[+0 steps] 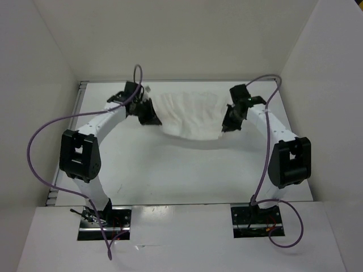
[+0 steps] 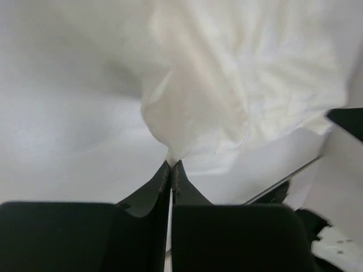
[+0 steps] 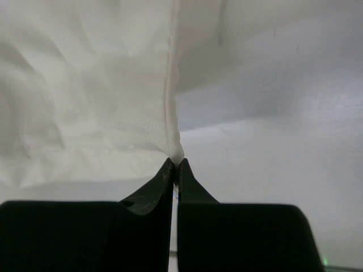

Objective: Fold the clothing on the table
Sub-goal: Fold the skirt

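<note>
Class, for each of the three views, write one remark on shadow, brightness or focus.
Top external view: even lighting, with a soft grey shadow on the flat white tabletop below the thin white fabric garment. Left wrist view: the garment's folds look nearly washed out, and the black left claw is sharp. Right wrist view: the hem is sharp above the black right claw.

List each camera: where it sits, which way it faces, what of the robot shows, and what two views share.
Top external: above and behind the bases, looking down on the table; shows the left arm and right arm, the clothing strung between them.
Left wrist: on the left wrist, looking along the shut left fingers pinching a clothing edge.
Right wrist: on the right wrist, looking along the shut right fingers pinching a clothing edge.
Shared: both wrist views show the same clothing, from opposite ends.
</note>
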You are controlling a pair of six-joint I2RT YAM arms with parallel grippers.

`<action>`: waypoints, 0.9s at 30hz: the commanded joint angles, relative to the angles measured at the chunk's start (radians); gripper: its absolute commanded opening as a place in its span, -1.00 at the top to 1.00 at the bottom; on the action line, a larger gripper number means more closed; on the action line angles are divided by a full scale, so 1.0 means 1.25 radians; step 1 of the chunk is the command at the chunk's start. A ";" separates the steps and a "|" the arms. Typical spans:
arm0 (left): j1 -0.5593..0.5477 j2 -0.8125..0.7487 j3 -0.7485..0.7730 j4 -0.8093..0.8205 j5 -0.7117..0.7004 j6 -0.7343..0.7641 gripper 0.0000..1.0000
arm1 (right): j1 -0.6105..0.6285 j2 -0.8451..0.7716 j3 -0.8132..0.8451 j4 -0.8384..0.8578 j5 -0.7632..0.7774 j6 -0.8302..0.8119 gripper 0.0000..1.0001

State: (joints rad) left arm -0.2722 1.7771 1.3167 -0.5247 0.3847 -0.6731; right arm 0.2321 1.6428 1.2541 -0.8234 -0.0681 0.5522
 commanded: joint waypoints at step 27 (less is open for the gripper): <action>0.132 -0.554 0.124 0.131 0.489 -0.047 1.00 | -0.037 -0.697 0.188 0.003 -0.307 -0.054 1.00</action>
State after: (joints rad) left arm -0.1207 1.0443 1.4532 -0.4355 0.9337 -0.6830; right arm 0.1787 0.7277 1.5021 -0.8463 -0.3813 0.4572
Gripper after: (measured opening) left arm 0.009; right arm 0.017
